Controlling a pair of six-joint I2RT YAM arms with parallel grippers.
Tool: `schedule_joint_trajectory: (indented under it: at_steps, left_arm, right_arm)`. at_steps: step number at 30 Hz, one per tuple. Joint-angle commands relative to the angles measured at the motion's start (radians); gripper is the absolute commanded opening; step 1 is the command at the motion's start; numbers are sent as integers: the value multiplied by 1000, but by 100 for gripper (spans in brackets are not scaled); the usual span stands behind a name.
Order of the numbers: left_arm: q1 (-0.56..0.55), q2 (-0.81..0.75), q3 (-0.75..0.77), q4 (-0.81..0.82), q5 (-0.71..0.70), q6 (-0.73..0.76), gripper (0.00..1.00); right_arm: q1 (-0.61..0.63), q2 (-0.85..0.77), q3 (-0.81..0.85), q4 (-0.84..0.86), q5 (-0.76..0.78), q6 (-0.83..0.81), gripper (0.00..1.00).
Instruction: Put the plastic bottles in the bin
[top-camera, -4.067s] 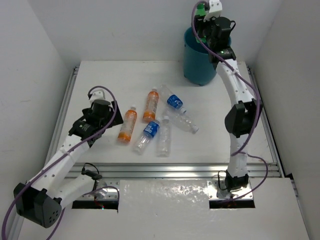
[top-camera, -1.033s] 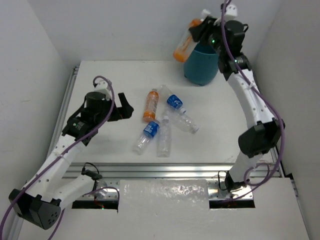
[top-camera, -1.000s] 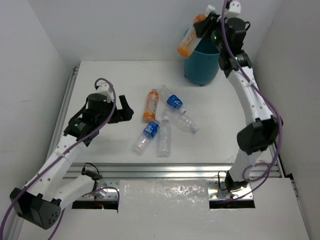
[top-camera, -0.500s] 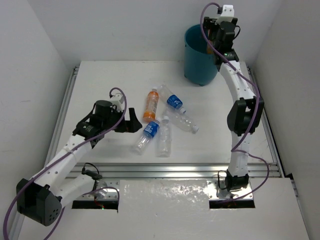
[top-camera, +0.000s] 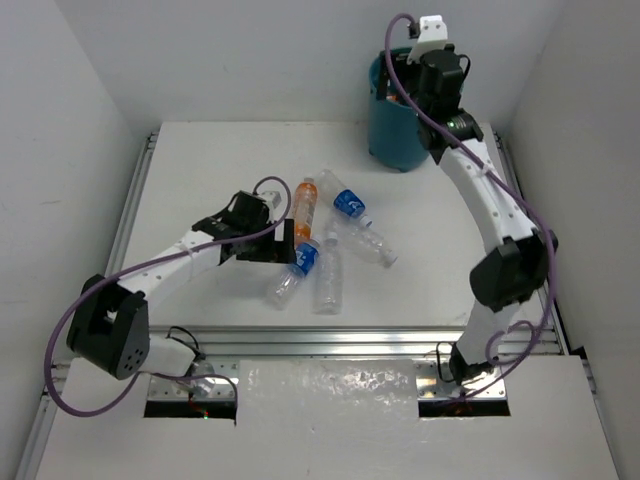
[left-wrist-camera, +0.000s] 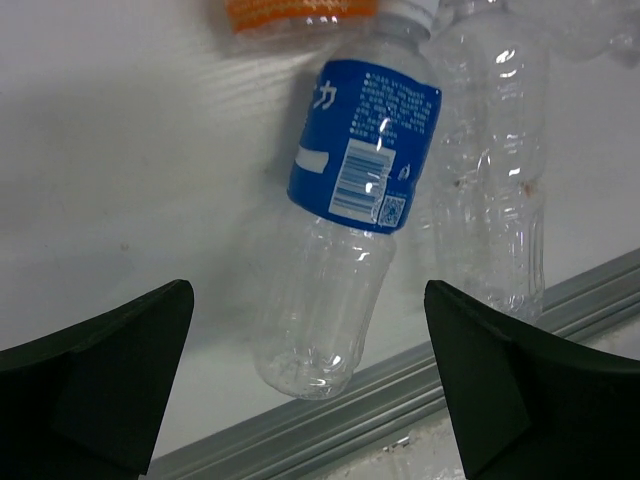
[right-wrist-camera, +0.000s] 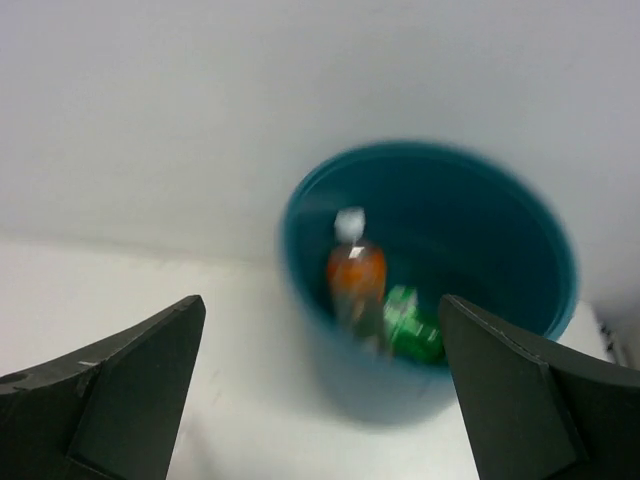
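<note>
Bin (right-wrist-camera: 495, 215) holds green bottle (right-wrist-camera: 412, 328), seen only from right wrist.

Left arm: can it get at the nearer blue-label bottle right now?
Probably yes. The left hand is open just above the blue-label bottle, which lies between its fingers in the wrist view. There is bare table on one side. A clear bottle lies close along the other, so that finger may nudge it.

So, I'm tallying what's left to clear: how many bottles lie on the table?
5, clustered mid-table: orange bottle; far blue-label bottle; near blue-label bottle; right clear bottle; near clear bottle. Already in the bin: second orange bottle, green bottle. None looks hidden.
</note>
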Motion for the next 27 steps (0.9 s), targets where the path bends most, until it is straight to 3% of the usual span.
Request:
schedule_joint_trajectory:
  at_steps: [1,6,9,17,21,22,23,27]
  left_arm:
    - [-36,-10,5,-1,-13,-10,97]
    - [-102,51,8,-29,-60,-14,94]
    - [-123,111,3,-53,-118,-43,89]
    - [-186,186,14,-73,-205,-62,75]
    - [-215,204,25,-67,-198,-79,57]
    - [-220,211,25,-66,-200,-83,46]
    - [-231,220,26,-67,-200,-87,42]
    - [-260,228,32,-86,-234,-111,38]
  right_arm:
    - [56,-179,-160,-126,-69,38,99]
    - [69,-423,-529,-82,-224,186,99]
    - [83,-510,-665,-46,-293,237,99]
    - [100,-592,-779,-48,-303,246,99]
    - [103,-609,-819,-46,-306,260,99]
    - [103,-613,-823,-46,-309,263,99]
    - [102,-615,-826,-48,-313,263,99]
    - [103,-618,-834,-51,-318,266,99]
